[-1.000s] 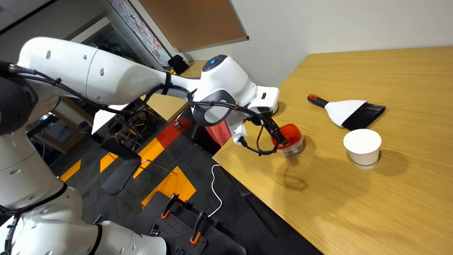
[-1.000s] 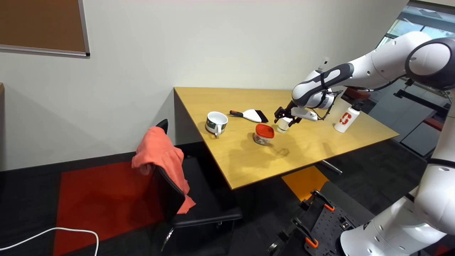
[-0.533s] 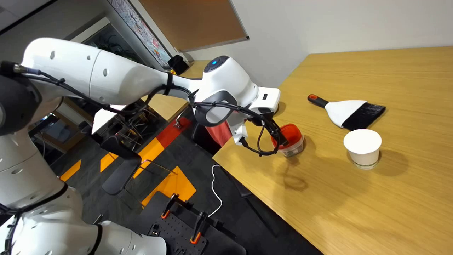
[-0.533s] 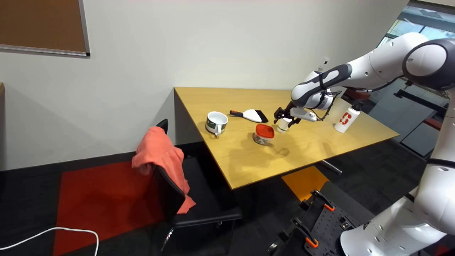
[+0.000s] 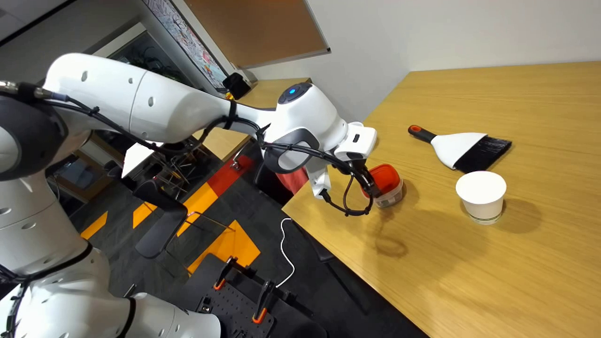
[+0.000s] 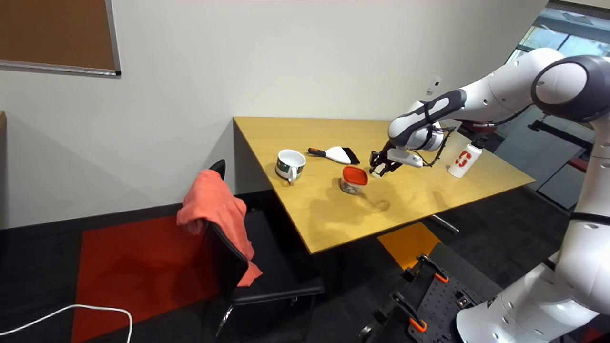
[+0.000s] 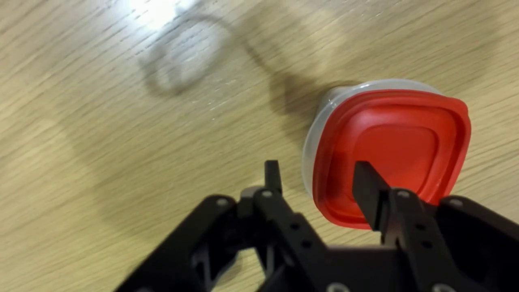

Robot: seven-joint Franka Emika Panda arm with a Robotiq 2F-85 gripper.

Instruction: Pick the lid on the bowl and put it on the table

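The red, rounded-square plastic lid [image 7: 399, 146] sits on the low, clear plastic bowl [image 5: 392, 197], whose rim peeps out from nine round to twelve o'clock in the wrist view; by my eye, lifting and setting down are both left to do. The two-fingered black tool [image 7: 317, 170] is spread, one finger over the lid, one outside its nine o'clock side; whether either touches, I can't tell. In an exterior view, the light tan wooden table [image 5: 446, 281] ends toward seven o'clock; a tapered white paper cup [image 5: 483, 210] stands at three. Five o'clock looks roomiest.
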